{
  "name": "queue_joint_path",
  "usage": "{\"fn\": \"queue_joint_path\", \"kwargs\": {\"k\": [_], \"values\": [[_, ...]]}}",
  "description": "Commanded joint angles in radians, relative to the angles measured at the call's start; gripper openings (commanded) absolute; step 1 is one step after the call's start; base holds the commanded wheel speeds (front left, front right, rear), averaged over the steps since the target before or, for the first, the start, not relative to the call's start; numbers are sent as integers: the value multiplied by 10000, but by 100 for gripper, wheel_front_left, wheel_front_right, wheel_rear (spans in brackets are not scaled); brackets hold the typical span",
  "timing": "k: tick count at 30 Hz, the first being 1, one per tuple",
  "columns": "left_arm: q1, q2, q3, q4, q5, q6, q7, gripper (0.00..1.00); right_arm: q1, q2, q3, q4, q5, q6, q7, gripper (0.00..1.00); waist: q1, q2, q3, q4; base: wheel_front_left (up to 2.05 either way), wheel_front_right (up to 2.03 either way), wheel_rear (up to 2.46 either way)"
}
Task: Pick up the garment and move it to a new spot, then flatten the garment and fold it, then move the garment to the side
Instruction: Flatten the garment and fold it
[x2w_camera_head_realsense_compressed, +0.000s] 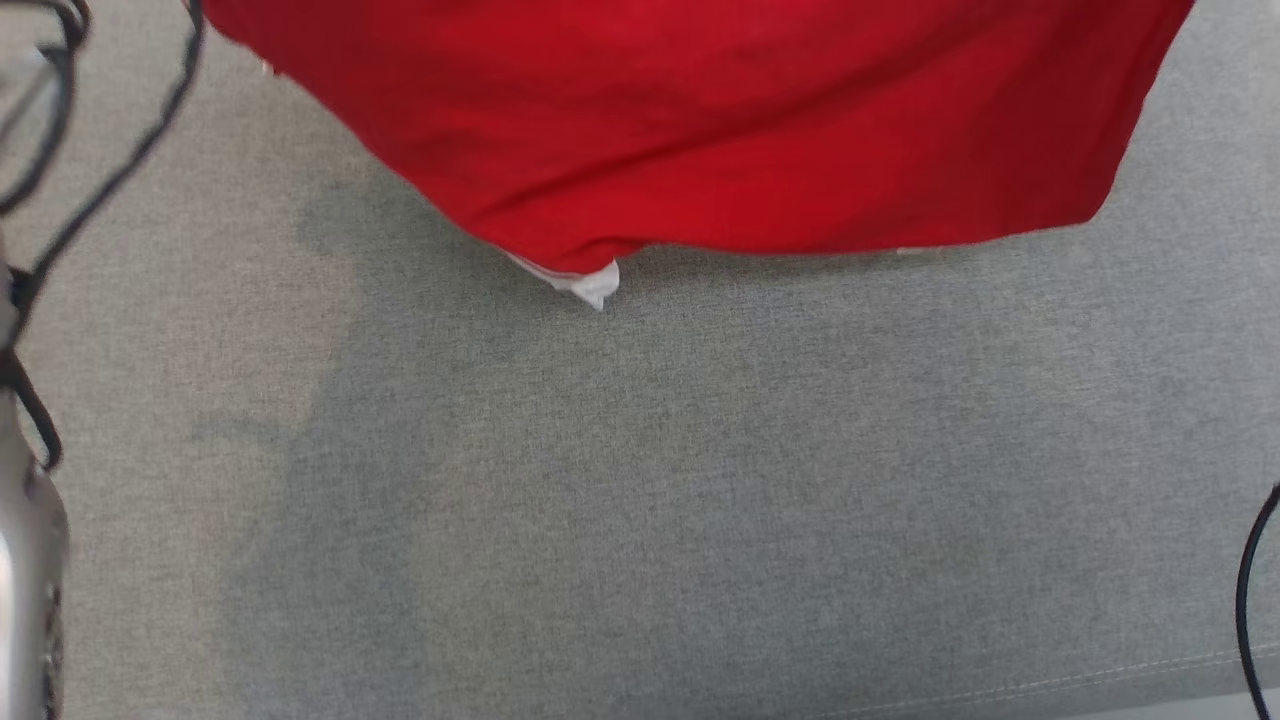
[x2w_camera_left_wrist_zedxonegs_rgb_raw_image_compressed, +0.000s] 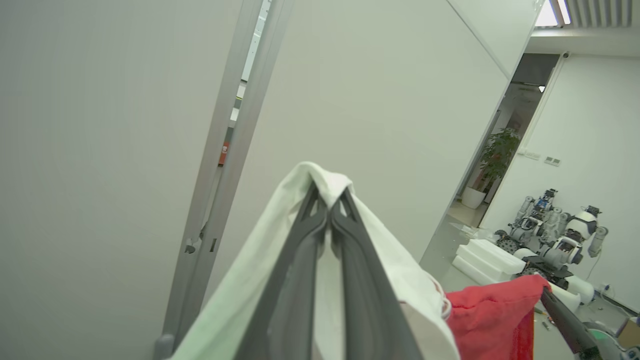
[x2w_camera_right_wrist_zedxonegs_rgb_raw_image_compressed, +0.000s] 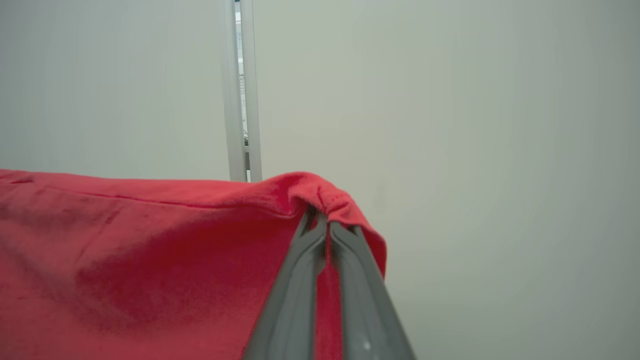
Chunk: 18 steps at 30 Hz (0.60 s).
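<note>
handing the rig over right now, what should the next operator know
Left gripper: shut on a white fold of the garment.
Right gripper: shut on a red edge of it.
The garment is lifted and spread between both grippers, hanging over the grey fabric surface. I cannot tell whether its lower edge touches.
Done: pickup.
Left: lay it down at the new spot, flatten, fold, move it to the side.
</note>
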Motion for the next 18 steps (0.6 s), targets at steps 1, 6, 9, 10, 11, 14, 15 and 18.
{"fn": "queue_joint_path", "kwargs": {"k": [1, 6, 9, 10, 11, 14, 15, 18], "values": [[-677, 89, -87, 480, 357, -99, -126, 0, -733, 12, 200, 410, -10, -11, 94, 0, 0, -1, 989, 163, 0, 0, 0], [-3165, -85, -670, 2485, 1461, -788, -1341, 0, -3691, 88, 1046, 2368, -739, -11, -625, 0, 0, -1, 1957, 199, 0, 0, 0], [-4256, -336, -919, 3292, 1688, -1027, -2549, 0, -4976, 179, 1621, 3383, -1231, -11, -1384, 0, 0, -1, 2342, 197, 0, 0, 0], [-4633, -437, -987, 3509, 1704, -1069, -3039, 0, -5481, 194, 1764, 3662, -1415, -16, -1617, 0, 0, -1, 2507, 209, 0, 0, 0], [-4961, -495, -1103, 3678, 1731, -1104, -3515, 0, -5934, 159, 1909, 3850, -1629, -14, -1780, 0, 0, -1, 2692, 238, 0, 0, 0], [-5330, -380, -1781, 3689, 1438, -1105, -4541, 0, -6532, 148, 2335, 4327, -2062, -14, -1943, 0, 0, -1, 3206, 323, 0, 0, 0], [-5302, -262, -2000, 3644, 1263, -1102, -4752, 0, -6613, 126, 2427, 4402, -2109, -14, -1943, 0, 0, -1, 3334, 358, 0, 0, 0], [-4859, 251, -2651, 3538, 509, -1103, -5189, 0, -6557, 45, 2618, 4358, -1991, -14, -1961, 0, 0, -1, 3806, 502, 0, 0, 0]]}}
